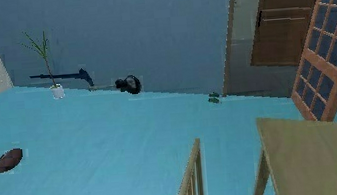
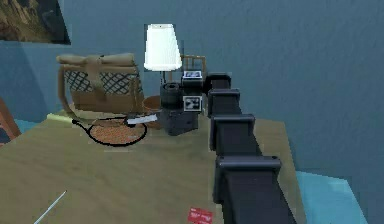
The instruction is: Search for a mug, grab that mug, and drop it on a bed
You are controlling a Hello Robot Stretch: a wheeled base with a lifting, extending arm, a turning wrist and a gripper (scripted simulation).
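Observation:
In the arm side view my arm [image 2: 235,150] stretches as a dark bar over a wooden tabletop [image 2: 90,175]. At its far end are two white marker squares [image 2: 193,88] and the gripper [image 2: 170,115]. Things stand on the table right behind the gripper's far end, so I cannot tell whether it holds anything. A small brown round thing [image 2: 152,103] sits by the foot of a white-shaded lamp [image 2: 160,47], close to the gripper. I cannot make it out as a mug.
A tan woven bag [image 2: 98,85] and a racket [image 2: 115,130] lie on the table, with a small red item [image 2: 200,214] near its front. The forward view has blue floor, a vase with a plant [image 1: 56,89], a dark oval thing [image 1: 9,159], a wooden table [image 1: 317,159] and a glass-paned door [image 1: 328,48].

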